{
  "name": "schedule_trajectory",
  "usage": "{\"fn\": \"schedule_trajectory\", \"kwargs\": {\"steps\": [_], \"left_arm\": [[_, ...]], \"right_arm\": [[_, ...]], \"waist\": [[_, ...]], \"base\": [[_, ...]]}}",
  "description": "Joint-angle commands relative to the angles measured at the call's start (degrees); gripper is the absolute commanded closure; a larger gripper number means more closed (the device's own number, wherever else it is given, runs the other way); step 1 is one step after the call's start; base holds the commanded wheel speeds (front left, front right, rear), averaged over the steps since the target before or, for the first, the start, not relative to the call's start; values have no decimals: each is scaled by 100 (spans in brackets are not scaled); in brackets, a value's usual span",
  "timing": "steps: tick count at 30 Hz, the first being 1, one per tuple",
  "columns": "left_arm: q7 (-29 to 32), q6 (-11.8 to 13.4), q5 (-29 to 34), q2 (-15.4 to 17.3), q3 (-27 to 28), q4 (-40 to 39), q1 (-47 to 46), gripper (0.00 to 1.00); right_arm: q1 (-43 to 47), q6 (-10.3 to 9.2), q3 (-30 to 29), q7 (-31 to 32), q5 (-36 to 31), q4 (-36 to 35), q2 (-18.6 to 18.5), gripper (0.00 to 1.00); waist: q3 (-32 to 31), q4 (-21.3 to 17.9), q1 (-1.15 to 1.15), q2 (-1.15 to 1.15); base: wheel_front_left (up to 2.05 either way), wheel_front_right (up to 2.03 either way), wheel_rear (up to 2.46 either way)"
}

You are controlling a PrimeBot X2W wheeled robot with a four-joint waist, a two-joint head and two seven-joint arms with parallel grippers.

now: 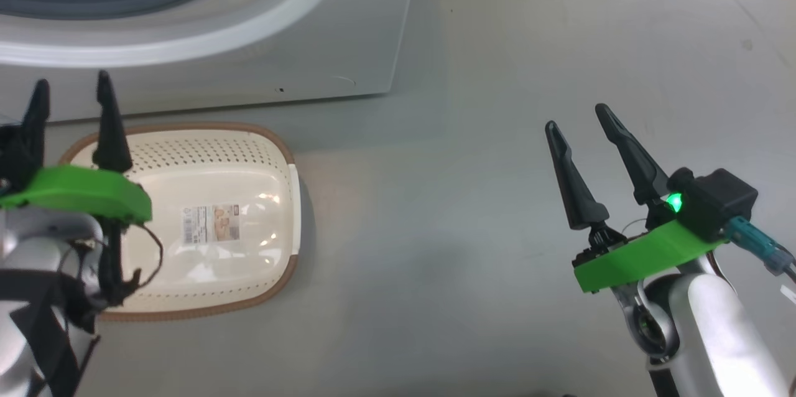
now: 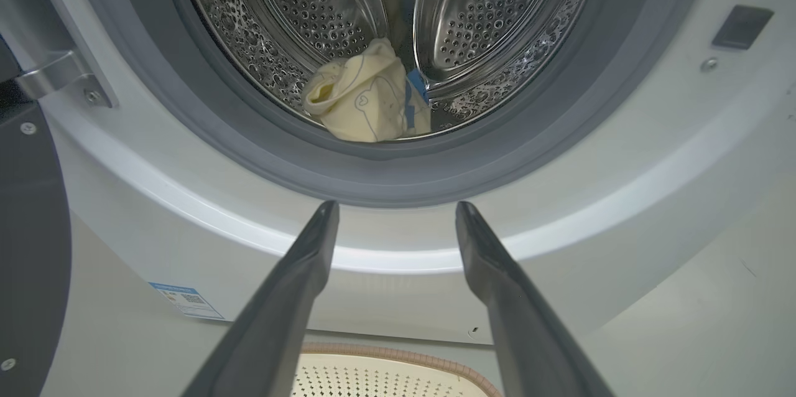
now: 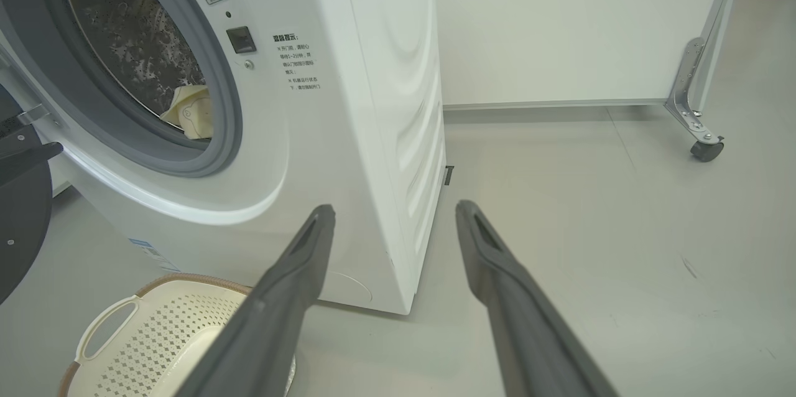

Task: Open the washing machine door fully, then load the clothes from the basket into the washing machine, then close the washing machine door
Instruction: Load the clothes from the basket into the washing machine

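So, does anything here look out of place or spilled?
Nothing stands out. The clothes lie in the drum of the washing machine, none on the floor. The basket sits upright and empty before it. The washing machine door stands open; the left hand and right hand hold nothing.

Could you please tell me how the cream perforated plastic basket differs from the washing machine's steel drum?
Material: the cream plastic basket with the brown rim is pale; the steel drum is shiny metal.
Contents: the basket shows a label sticker on its bare bottom; the drum holds a cream-yellow garment with blue patches.
Pose: the basket opens upward on the grey floor; the drum opens forward.
Both have perforated walls.
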Motion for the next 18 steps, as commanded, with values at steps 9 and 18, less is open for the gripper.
{"fn": "schedule_trajectory", "kwargs": {"steps": [9, 18], "left_arm": [[873, 513, -135, 907, 368, 753, -1717, 0], [1903, 74, -121, 1550, 317, 1338, -3162, 0]], "right_arm": [[-531, -16, 333, -411, 359, 196, -37, 0], [-823, -16, 518, -620, 666, 490, -37, 0]], "waist": [[880, -584, -1, 0], [1365, -894, -1, 0]], "base": [[0, 0, 0], [0, 0, 0]]}}
